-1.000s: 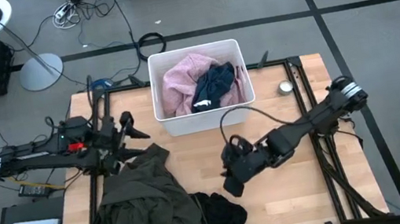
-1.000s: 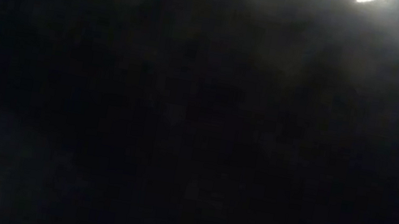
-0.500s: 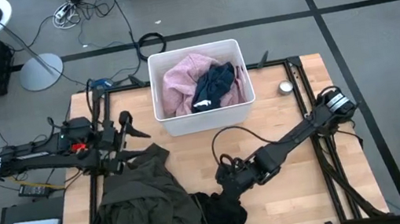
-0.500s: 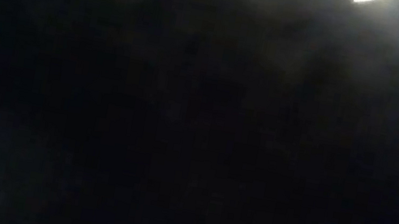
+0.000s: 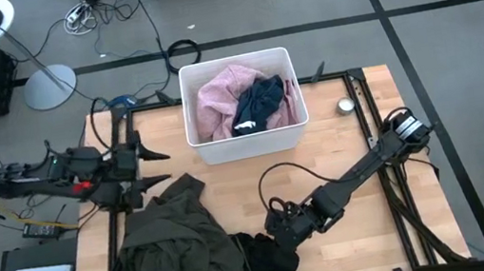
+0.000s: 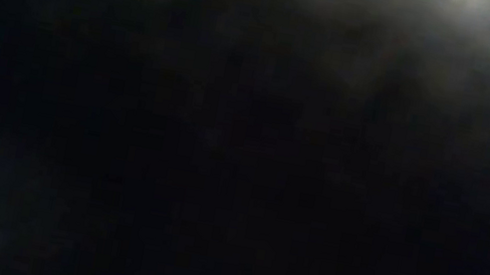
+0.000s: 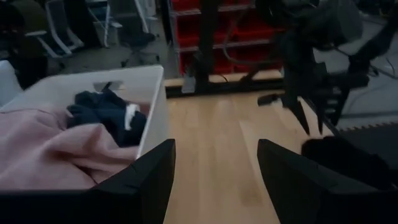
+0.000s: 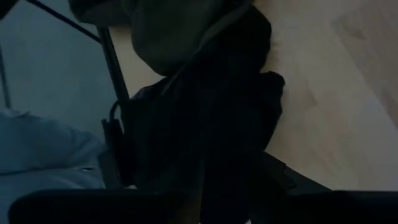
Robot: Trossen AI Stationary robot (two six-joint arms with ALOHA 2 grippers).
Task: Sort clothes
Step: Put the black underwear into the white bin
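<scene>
Since reaching black garment [image 5: 266,262], right hand [image 5: 276,234]

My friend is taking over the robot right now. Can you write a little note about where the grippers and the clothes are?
Left gripper: open, holding nothing, above the table's left side, past the olive-green garment.
Right gripper: down at the black garment near the front edge; a grasp can't be confirmed.
Done: the pink garment and dark blue garment lie in the white bin.
Left: the olive-green and black garments are still on the table.
</scene>
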